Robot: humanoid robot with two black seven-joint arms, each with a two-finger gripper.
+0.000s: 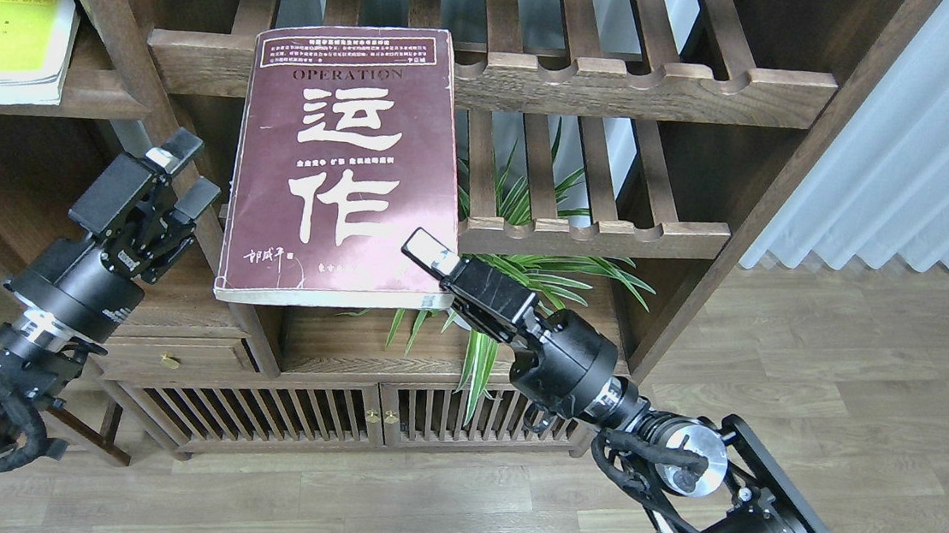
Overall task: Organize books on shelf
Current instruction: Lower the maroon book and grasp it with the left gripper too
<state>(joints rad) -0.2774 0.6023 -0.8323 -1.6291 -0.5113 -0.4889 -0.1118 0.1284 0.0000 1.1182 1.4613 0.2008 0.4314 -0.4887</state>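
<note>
A dark wooden rack (620, 77) stands on a plank floor (858, 403) by a pale curtain (940, 144). The right gripper (428, 258) pinches the lower right corner of the maroon book (346, 161), which tilts up and left of it. The left gripper (182, 172), fingers apart and empty, sits just left of the book. A yellow-green book (3, 11) lies on the shelf (103, 92) above it.

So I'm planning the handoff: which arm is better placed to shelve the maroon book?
Right. The right gripper already pinches the maroon book at its lower right corner. The left gripper is open beside its left edge, holding nothing.
</note>
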